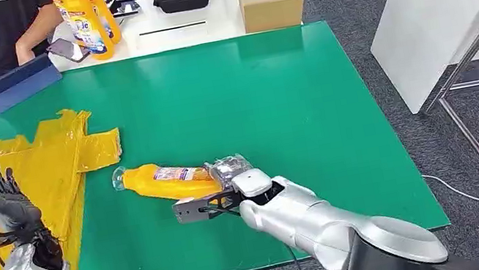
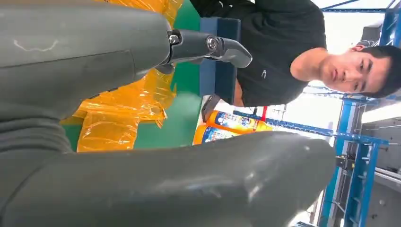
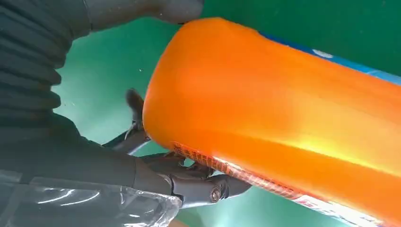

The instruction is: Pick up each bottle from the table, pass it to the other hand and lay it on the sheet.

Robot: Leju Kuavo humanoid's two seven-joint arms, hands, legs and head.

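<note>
Right hand (image 1: 233, 180) is seen wrapped around the base end of the orange bottle (image 1: 166, 180), which lies on its side on the green table (image 1: 275, 99); a firm grasp cannot be confirmed. Slipping or rolling is judged likely if it is lifted by the end. Left hand (image 1: 3, 195) is held spread, holding nothing, over the yellow sheet (image 1: 69, 154).

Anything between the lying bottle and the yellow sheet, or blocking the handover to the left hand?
Nothing visible. The bottle lies on the green mat at the right hand. Bare mat separates it from the yellow sheet, and the left hand hangs over the sheet holding nothing.
</note>
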